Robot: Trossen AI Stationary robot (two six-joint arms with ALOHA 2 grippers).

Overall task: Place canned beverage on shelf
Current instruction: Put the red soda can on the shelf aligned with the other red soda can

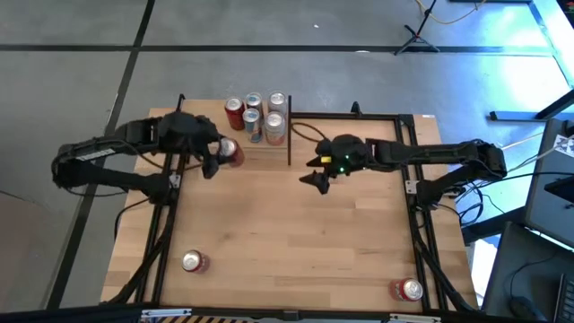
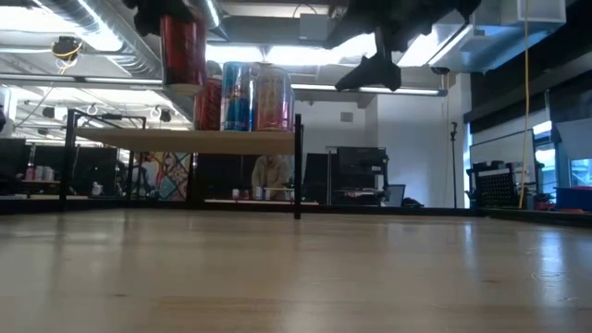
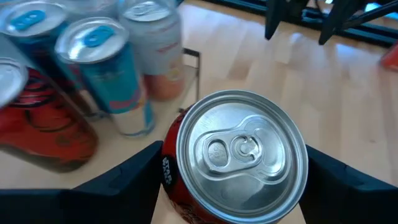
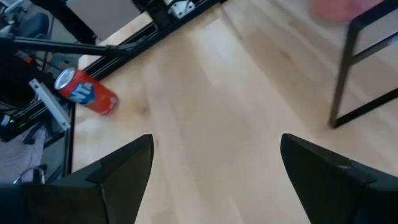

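Left gripper (image 1: 218, 158) has a red can (image 1: 231, 152) clamped between its dark fingers (image 3: 118, 180), upright, silver lid and pull tab facing straight up. In the low view that red can (image 2: 182, 48) hangs in the air above the shelf (image 2: 185, 139), near the middle of its length, not resting on the board. Smooth glossy metal, round rim, printed red side.

The shelf (image 1: 269, 152) is a thin pale wooden board on slim black posts, raised over the grained light-wood table (image 1: 287, 242). Standing on it, a tight cluster of cans (image 1: 256, 115): a red one, blue ones, pale pinkish ones, all upright with shiny tops. The held can sits just beside that cluster, on its near side.

Right gripper (image 1: 316, 177) hovers over the table right of the shelf, fingers (image 4: 118, 165) spread wide, nothing between them.

Two more red cans stand upright near the table's near edge: one left (image 1: 194, 262), one right (image 1: 405, 290).
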